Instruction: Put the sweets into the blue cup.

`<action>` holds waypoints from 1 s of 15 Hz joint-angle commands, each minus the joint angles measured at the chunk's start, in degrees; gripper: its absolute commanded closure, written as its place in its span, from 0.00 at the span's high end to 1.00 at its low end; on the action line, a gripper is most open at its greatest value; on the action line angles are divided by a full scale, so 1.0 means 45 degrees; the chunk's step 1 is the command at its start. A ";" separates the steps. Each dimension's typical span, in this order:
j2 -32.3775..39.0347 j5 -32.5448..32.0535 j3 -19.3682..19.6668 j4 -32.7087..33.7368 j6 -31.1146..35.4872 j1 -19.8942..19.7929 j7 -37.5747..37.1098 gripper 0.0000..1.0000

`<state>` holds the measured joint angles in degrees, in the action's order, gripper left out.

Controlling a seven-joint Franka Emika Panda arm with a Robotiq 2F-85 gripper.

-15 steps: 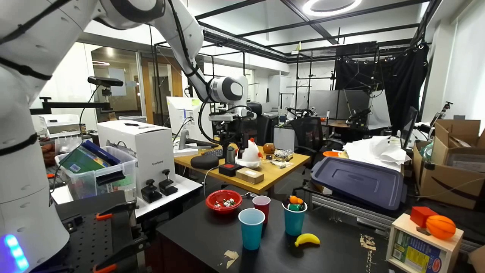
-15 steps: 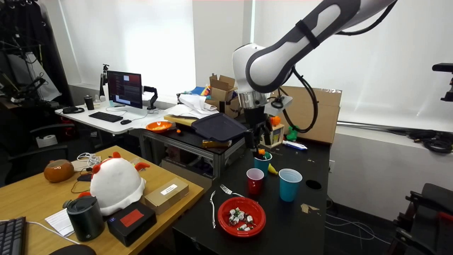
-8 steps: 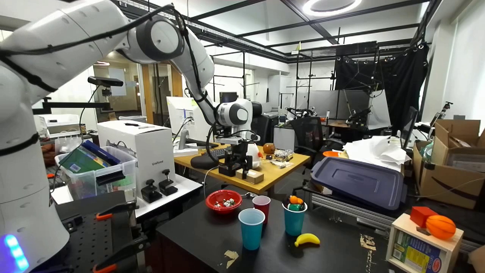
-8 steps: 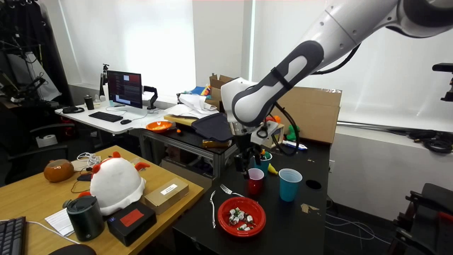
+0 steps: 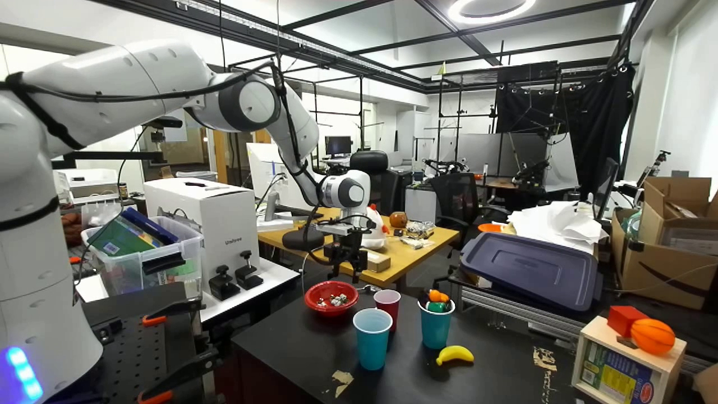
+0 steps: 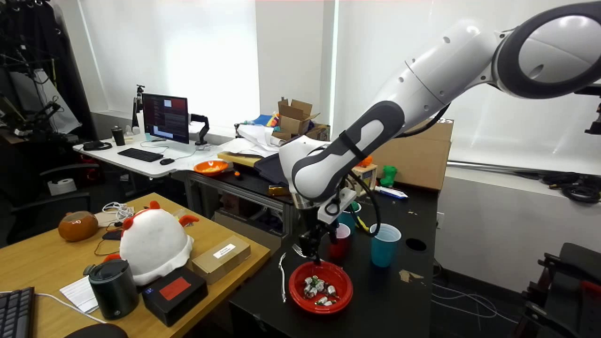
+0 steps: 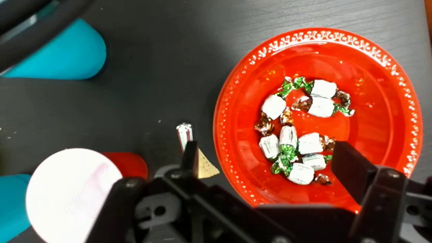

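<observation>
Several sweets [image 7: 301, 173] with white wrappers and green or brown twisted ends lie in the red plate [image 7: 403, 101]. In the wrist view my gripper [image 7: 266, 148] is above the plate, its jaws wide apart with nothing held between them. One finger is over the plate's inside, the other just outside its rim. An exterior view has the gripper [image 5: 345, 274] hanging by the plate's far side. An upright blue cup [image 6: 384, 246] stands beside the red cup, nothing showing above its rim. A further blue cup [image 5: 435, 328] holds toys, one orange and one green.
The red cup [image 6: 339, 249] stands between the plate and the blue cups. A fork [image 6: 305, 253] and another piece of cutlery [image 6: 282, 277] lie beside the plate. A toy banana [image 5: 455, 354] lies near the toy-filled cup. A wooden box [image 5: 628, 359] carries an orange ball.
My arm has come down almost straight to the red plate. The jaws have stayed apart. Cups, plate and sweets have not moved.
</observation>
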<state>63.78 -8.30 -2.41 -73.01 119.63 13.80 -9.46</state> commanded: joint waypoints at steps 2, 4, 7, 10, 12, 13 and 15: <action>0.1150 0.0907 -0.0080 0.1926 -0.1567 0.0103 -0.0400 1.00; 0.1536 0.1194 -0.0126 0.2454 -0.1970 0.0108 -0.0412 1.00; 0.2190 0.1515 -0.0151 0.3166 -0.2289 0.0128 -0.0515 1.00; 0.2912 0.1745 -0.0231 0.3826 -0.2434 0.0120 -0.0696 1.00; 0.3363 0.1937 -0.0292 0.4251 -0.2507 0.0109 -0.0817 1.00; 0.3566 0.2018 -0.0309 0.4460 -0.2537 0.0104 -0.0854 1.00; 0.3898 0.2106 -0.0320 0.4909 -0.2485 0.0085 -0.0875 1.00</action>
<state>78.35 -0.20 -3.69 -56.43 110.98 14.10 -11.72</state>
